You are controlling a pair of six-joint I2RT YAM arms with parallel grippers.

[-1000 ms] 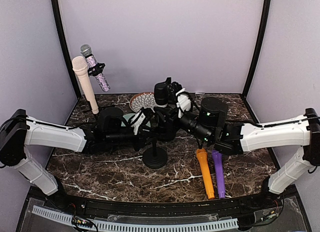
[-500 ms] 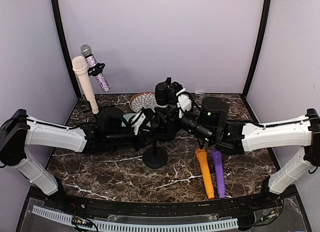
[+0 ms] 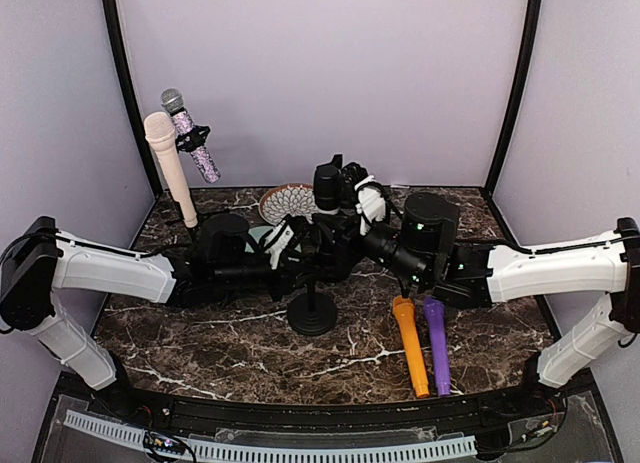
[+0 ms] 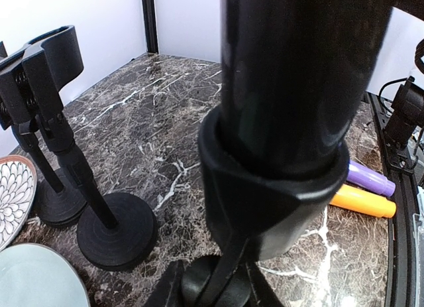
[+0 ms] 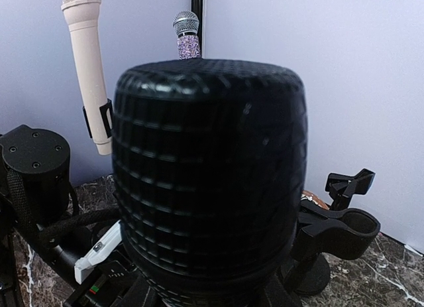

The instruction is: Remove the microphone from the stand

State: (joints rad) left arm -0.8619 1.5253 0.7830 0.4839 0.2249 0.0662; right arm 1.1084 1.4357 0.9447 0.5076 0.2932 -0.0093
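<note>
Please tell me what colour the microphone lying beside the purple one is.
It is an orange microphone, best seen in the top external view.

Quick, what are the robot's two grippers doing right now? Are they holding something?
Left gripper: closed on the pole of the stand.
Right gripper: closed on the black microphone.

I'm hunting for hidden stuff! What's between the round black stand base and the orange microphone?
Nothing: only bare marble table lies between the stand base and orange microphone, shown in the top view.
</note>
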